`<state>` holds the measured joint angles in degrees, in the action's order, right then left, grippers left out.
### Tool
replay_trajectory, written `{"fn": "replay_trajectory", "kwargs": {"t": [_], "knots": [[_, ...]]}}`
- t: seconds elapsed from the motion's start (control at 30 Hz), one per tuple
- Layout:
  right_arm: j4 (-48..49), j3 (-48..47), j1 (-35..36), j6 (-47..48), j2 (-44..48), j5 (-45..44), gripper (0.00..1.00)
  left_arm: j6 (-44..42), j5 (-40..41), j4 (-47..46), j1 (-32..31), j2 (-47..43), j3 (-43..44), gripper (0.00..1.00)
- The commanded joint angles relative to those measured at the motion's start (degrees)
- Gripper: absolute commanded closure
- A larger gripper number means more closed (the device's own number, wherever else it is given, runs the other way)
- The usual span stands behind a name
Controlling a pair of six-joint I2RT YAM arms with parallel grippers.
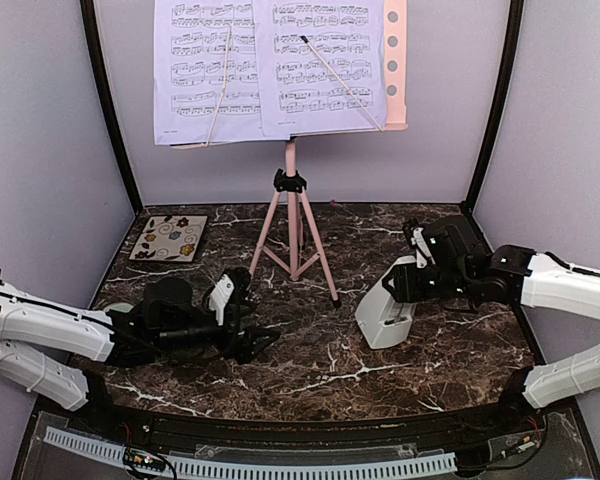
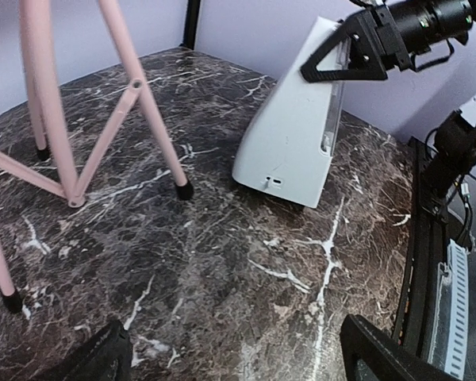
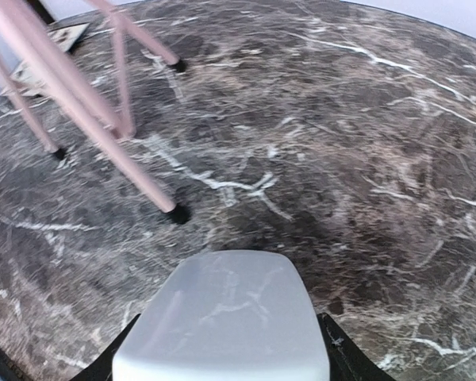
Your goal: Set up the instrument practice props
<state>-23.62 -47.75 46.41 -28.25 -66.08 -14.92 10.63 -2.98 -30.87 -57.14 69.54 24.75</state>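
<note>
The pink music stand (image 1: pixel 293 215) rests on its tripod legs at the back centre. Two sheet-music pages (image 1: pixel 208 70) (image 1: pixel 320 60) lie side by side on its desk. The white-grey metronome (image 1: pixel 384 311) is held tilted right of the stand's front leg, base off the marble. My right gripper (image 1: pixel 408 282) is shut on its upper part, and in the right wrist view the metronome (image 3: pixel 222 317) fills the gap between both fingers (image 3: pixel 343 353). My left gripper (image 1: pixel 255 312) lies low at the left, open and holding nothing. Its view shows the metronome (image 2: pixel 289 139) ahead.
A floral coaster (image 1: pixel 169 238) lies at the back left. A pale green bowl (image 1: pixel 120 308) peeks out behind the left arm. The stand's legs (image 2: pixel 147 119) spread across the middle of the marble table (image 1: pixel 320 375). Walls close in both sides.
</note>
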Motion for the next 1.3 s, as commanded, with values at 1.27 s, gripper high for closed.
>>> {"fn": "replay_trajectory", "kwargs": {"t": [1.27], "knots": [[22.76,1.84,9.04,18.22,4.97,32.41,0.98,-15.04,10.25,-16.18,-15.45,18.50,5.76,0.09]]}}
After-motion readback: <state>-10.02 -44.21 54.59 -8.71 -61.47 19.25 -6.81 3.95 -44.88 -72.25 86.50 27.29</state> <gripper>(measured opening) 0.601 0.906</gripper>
